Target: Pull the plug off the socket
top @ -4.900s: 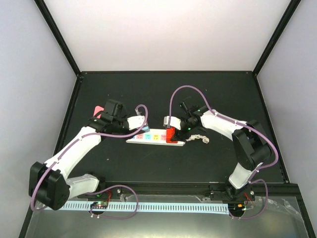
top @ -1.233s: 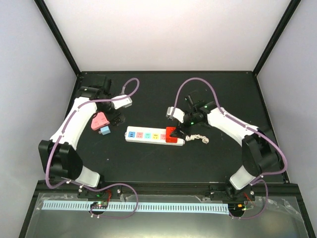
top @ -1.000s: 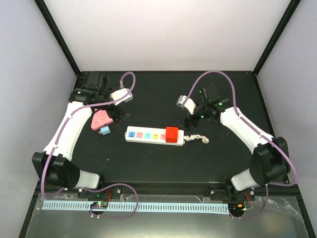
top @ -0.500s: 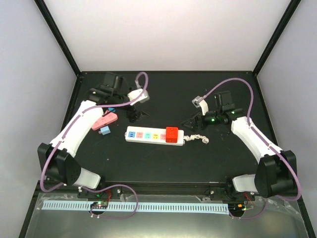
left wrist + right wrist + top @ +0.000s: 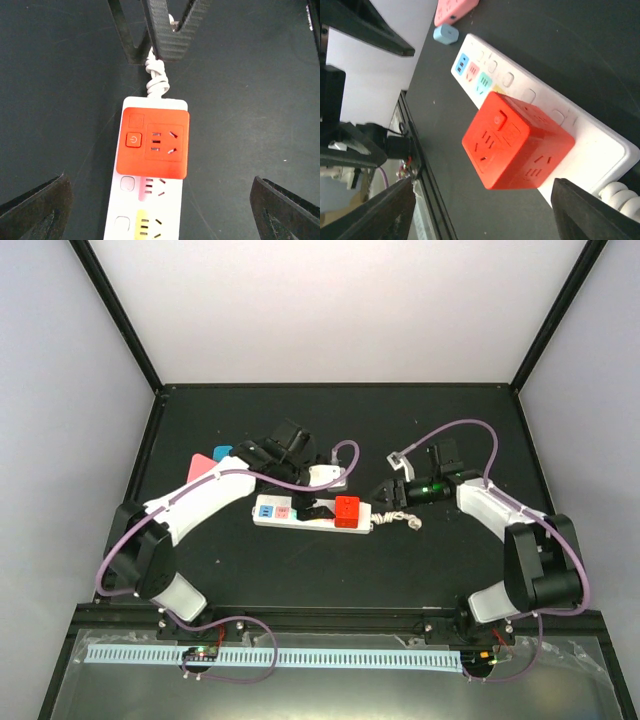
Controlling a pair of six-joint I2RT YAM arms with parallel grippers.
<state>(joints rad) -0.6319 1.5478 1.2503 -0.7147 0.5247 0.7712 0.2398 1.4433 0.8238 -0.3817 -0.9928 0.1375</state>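
- Top view: The white power strip (image 5: pixel 300 512) lies mid-bench (image 5: pixel 300 570), with the red plug (image 5: pixel 347 511) seated at its right end next to the twisted cord (image 5: pixel 400 519). The left end effector (image 5: pixel 318 510) hangs over the strip just left of the plug, fingers spread. The right end effector (image 5: pixel 383 493) hovers near the cord end, also spread. This likely sets one arm to pin the strip while the other lifts. There is open bench on the near side, and a pink adapter (image 5: pixel 203 464) and a blue adapter (image 5: pixel 222 451) lie close together at far left.
- Left wrist: The plug (image 5: pixel 155 142) sits centred on the strip (image 5: pixel 131 210), framed by the left fingers (image 5: pixel 35 210), which are wide apart and touch nothing. The right arm's fingers (image 5: pixel 172 35) crowd the cord (image 5: pixel 157 82) ahead, so room there looks tight.
- Right wrist: The plug (image 5: pixel 517 150) stands proud of the strip (image 5: pixel 600 135) with its side faces exposed for a grasp. The right end effector (image 5: pixel 484 182) is spread to either side and pinches nothing. The plug has not yet been pulled.
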